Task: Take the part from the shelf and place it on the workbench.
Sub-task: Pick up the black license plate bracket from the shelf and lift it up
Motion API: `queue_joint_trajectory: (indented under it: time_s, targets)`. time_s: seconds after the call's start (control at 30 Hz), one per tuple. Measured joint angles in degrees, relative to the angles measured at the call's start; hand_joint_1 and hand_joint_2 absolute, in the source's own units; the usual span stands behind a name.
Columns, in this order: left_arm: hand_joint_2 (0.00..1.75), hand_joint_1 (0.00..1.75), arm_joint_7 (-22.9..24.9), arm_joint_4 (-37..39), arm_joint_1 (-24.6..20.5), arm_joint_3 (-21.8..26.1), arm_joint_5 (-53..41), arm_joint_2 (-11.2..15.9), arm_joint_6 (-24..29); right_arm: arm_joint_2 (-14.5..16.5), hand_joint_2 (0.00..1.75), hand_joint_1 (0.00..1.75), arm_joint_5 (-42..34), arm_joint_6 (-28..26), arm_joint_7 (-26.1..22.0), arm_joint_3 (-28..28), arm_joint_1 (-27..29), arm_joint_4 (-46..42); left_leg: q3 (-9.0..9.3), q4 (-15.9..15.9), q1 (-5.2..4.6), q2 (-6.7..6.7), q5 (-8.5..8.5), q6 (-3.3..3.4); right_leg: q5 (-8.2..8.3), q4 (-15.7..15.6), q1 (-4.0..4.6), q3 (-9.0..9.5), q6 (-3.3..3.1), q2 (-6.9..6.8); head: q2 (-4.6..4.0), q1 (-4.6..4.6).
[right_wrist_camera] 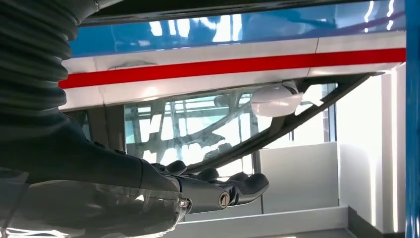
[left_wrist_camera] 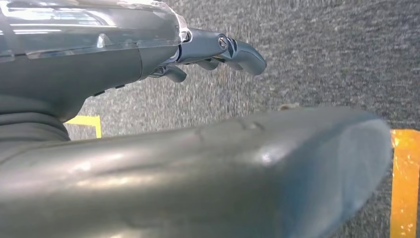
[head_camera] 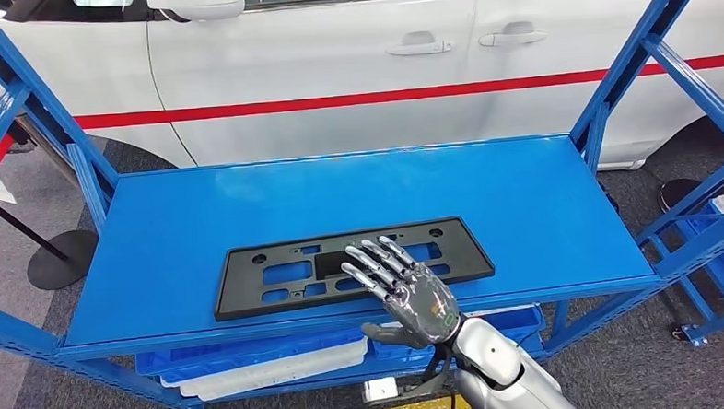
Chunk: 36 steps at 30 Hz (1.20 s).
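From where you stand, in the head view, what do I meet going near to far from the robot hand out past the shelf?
Right robot hand with fingers spread over the shelf's front edge → black plastic part lying flat → bare blue shelf top → white car with a red stripe behind the rack.

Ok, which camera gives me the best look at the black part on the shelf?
The head view: the whole black part lies flat on the blue shelf, with the right hand over its front edge. The right wrist view looks at the car, the left wrist view at the floor.
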Motion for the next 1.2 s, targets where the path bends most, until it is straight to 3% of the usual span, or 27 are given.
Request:
queue_joint_trajectory:
  time_s: [0.03, 0.07, 0.1, 0.17, 0.23, 0.27, 0.4, 0.47, 0.53, 0.57, 0.6, 0.63, 0.7, 0.77, 0.87, 0.93, 1.03, 1.07, 1.1, 1.13, 1.2]
  targets:
    - [0.00, 0.00, 0.00, 0.00, 0.00, 0.03, -0.09, 0.02, 0.00, 0.47, 1.75, 0.00, 0.37, -0.09, 0.23, 0.30, -0.78, 1.37, -0.10, 0.02, -0.03, 0.01, 0.03, 0.04, -1.38, 3.66, -0.07, -1.79, 0.13, 0.00, 0.00, 0.00]
    - [0.00, 0.00, 0.02, 0.00, 0.02, 0.06, -0.12, 0.03, -0.01, 0.94, 1.75, 0.00, 0.70, -0.08, 0.47, 0.57, -1.47, 2.66, -0.16, 0.04, -0.07, -0.01, 0.04, 0.05, -1.74, 5.82, -0.10, -2.88, 0.17, -0.01, 0.00, 0.00]
    - [0.00, 0.00, 0.04, 0.00, 0.02, 0.09, -0.14, 0.05, -0.02, 1.42, 1.75, 0.00, 1.01, -0.05, 0.71, 0.81, -2.18, 3.93, -0.16, 0.07, -0.08, -0.06, 0.04, 0.04, -0.95, 5.81, -0.10, -2.94, 0.12, -0.01, 0.00, 0.00]
    - [0.00, 0.00, 0.09, 0.00, 0.01, 0.13, -0.16, 0.04, -0.05, 2.25, 1.75, 0.00, 1.66, -0.02, 1.16, 1.10, -3.85, 6.20, 0.00, 0.14, -0.11, -0.18, -0.01, -0.07, 3.12, -0.60, -0.03, 0.11, -0.37, 0.00, 0.00, 0.00]
    - [0.00, 0.00, 0.16, 0.00, -0.07, 0.19, -0.17, -0.01, -0.07, 2.97, 1.75, 0.00, 2.14, -0.08, 1.65, 1.32, -5.72, 8.38, 0.02, 0.27, -0.32, -0.22, -0.11, -0.50, 5.85, -7.85, 0.30, 3.54, -1.03, 0.00, 0.00, -0.01]
    - [0.00, 0.00, 0.20, 0.00, -0.10, 0.27, -0.17, -0.02, -0.07, 3.34, 1.75, 0.00, 2.28, -0.15, 1.84, 1.49, -6.49, 9.50, -0.05, 0.30, -0.38, -0.22, -0.12, -0.79, 6.25, -9.70, 0.48, 4.32, -1.29, 0.01, 0.00, -0.01]
    - [0.00, 0.00, 0.27, 0.00, -0.14, 0.93, -0.19, 0.02, -0.07, 4.35, 1.75, 0.00, 2.44, -0.75, 2.01, 1.82, -8.10, 13.06, -0.42, 0.81, -0.23, -0.20, -0.55, -2.05, 6.50, -10.84, 0.40, 4.50, -2.36, -0.07, 0.00, -0.01]
    - [0.00, 0.00, 0.27, 0.00, -0.12, 1.10, -0.24, 0.03, -0.07, 4.93, 1.75, 0.00, 2.40, -1.45, 2.01, 1.83, -8.75, 14.63, -2.54, 5.43, -0.09, -0.17, -3.29, -2.44, 6.78, -11.31, 0.18, 4.68, -2.97, -0.20, 0.00, -0.02]
    - [0.00, 0.00, 0.27, 0.00, -0.08, 1.14, -0.34, 0.00, -0.07, 5.36, 1.75, 0.00, 2.85, -2.22, 2.19, 1.84, -9.06, 16.19, -6.33, 13.33, -0.02, -0.16, -6.83, -2.77, 6.77, -11.30, 0.30, 4.63, -3.21, -0.28, 0.00, -0.02]
    - [0.00, 0.00, 0.27, 0.00, -0.02, 1.15, -0.43, 0.01, -0.07, 5.48, 1.75, 0.00, 3.43, -2.48, 2.46, 1.85, -9.07, 16.80, -7.72, 16.07, 0.00, -0.15, -7.54, -2.90, 6.74, -11.24, 0.34, 4.61, -3.23, -0.31, 0.00, -0.02]
    - [0.00, 0.00, 0.26, 0.00, 0.06, 1.16, -0.52, 0.02, -0.07, 5.56, 1.75, 0.00, 4.52, -2.69, 2.94, 1.85, -9.07, 17.27, -8.15, 16.74, 0.01, -0.15, -7.11, -2.98, 6.70, -11.16, 0.36, 4.61, -3.22, -0.31, 0.00, -0.02]
    - [0.00, 0.00, 0.24, 0.00, 0.14, 1.17, -0.62, 0.03, -0.07, 5.67, 1.75, 0.00, 6.07, -2.81, 3.60, 1.85, -9.11, 17.59, -7.39, 14.93, 0.04, -0.14, -5.56, -2.98, 6.63, -11.06, 0.35, 4.63, -3.15, -0.28, 0.00, -0.02]
    - [0.00, 0.00, 0.19, 0.00, 0.15, 1.20, -0.80, 0.07, -0.07, 5.95, 1.75, 0.00, 9.98, -2.97, 5.00, 1.88, -9.35, 17.98, -3.71, 7.03, 0.07, -0.09, -1.63, -2.78, 6.36, -10.73, 0.42, 4.68, -2.83, -0.19, 0.00, -0.02]
    - [0.00, 0.00, 0.16, 0.00, 0.04, 1.22, -1.08, 0.09, -0.09, 6.18, 1.75, 0.00, 13.79, -3.03, 6.16, 2.15, -9.90, 18.34, -1.26, 1.59, -0.04, -0.13, 0.10, -2.25, 6.16, -10.37, 0.66, 4.51, -2.33, -0.09, 0.00, -0.02]
    - [0.00, 0.00, 0.13, 0.00, -0.05, 1.23, -1.38, 0.10, -0.28, 6.47, 1.75, 0.00, 17.36, -3.01, 7.12, 3.23, -10.96, 19.10, -1.10, 0.67, -0.17, -0.19, 0.32, -1.24, 6.19, -10.27, 0.71, 4.26, -1.41, -0.02, 0.00, -0.02]
    - [0.00, 0.00, 0.06, 0.00, -0.08, 1.23, -1.58, 0.11, -0.52, 6.71, 1.75, 0.00, 18.43, -2.88, 7.45, 4.16, -11.80, 19.96, -1.02, 0.31, -0.06, -0.14, 0.63, -0.54, 4.88, -8.53, 0.51, 3.53, -0.77, 0.00, 0.00, -0.01]
    - [0.00, 0.00, -0.05, 0.00, -0.19, 1.23, -1.85, 0.16, -0.79, 7.01, 1.75, 0.00, 18.92, -2.33, 7.78, 5.70, -13.31, 22.00, -1.15, 0.17, -0.04, -0.09, 0.83, 0.00, -0.15, 1.41, 0.27, -1.20, -0.19, 0.00, 0.00, -0.01]
    - [0.00, 0.00, -0.08, 0.00, -0.18, 1.23, -1.91, 0.19, -0.85, 7.13, 1.75, 0.00, 18.96, -2.09, 7.85, 6.24, -13.70, 22.91, -1.18, 0.18, -0.07, -0.11, 0.84, 0.03, -1.07, 4.42, 0.21, -2.72, -0.10, 0.00, 0.00, -0.01]
    - [0.00, 0.00, -0.11, 0.00, -0.14, 1.23, -1.97, 0.22, -0.91, 7.31, 1.75, 0.00, 18.97, -1.90, 7.98, 6.75, -14.10, 23.83, -1.18, 0.19, -0.10, -0.14, 0.84, 0.04, -0.95, 5.66, 0.17, -3.41, -0.09, 0.00, 0.00, 0.00]
    - [0.00, 0.00, -0.15, 0.00, -0.11, 1.23, -2.04, 0.24, -0.96, 7.52, 1.75, 0.00, 18.97, -1.75, 8.18, 7.23, -14.63, 24.76, -1.15, 0.21, -0.12, -0.16, 0.84, 0.03, 0.18, 4.73, 0.15, -3.03, -0.18, 0.00, 0.00, 0.00]
    - [0.00, 0.00, -0.27, 0.00, -0.14, 1.23, -2.25, 0.21, -1.03, 8.16, 1.75, 0.00, 18.84, -1.61, 8.87, 7.94, -16.03, 26.66, -1.01, 0.23, -0.17, -0.19, 0.82, -0.05, 4.05, -2.30, 0.27, 0.40, -0.82, 0.00, 0.00, 0.00]
